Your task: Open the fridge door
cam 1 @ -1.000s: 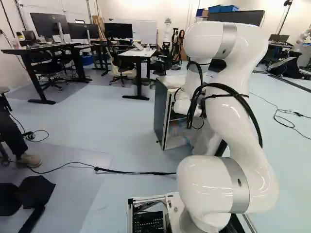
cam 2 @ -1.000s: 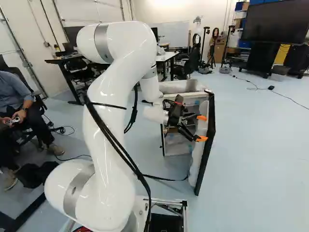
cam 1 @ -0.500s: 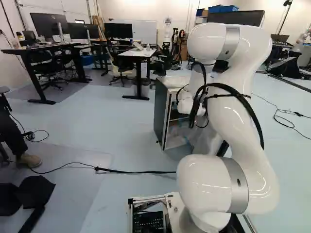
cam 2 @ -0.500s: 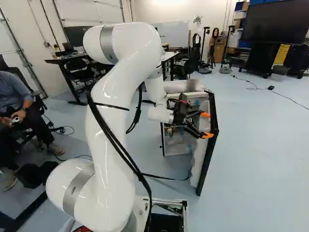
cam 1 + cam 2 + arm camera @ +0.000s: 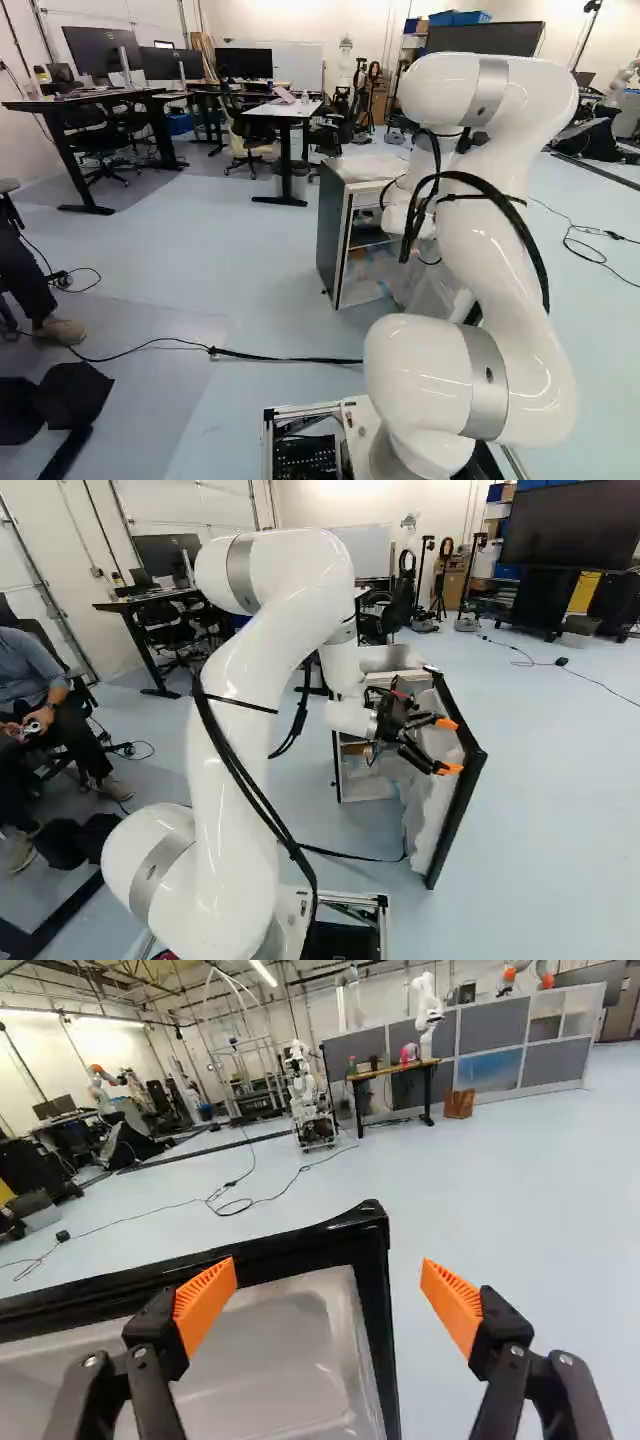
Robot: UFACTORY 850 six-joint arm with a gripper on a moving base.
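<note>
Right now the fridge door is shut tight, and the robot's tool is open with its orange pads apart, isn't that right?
Not quite: the fridge door isn't shut. The right base view shows it swung open, sticking out from the fridge. The tool is indeed open, with its orange pads apart.

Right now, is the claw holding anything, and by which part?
Nothing is held: the claw is open, its orange pads wide apart near the fridge door.
</note>
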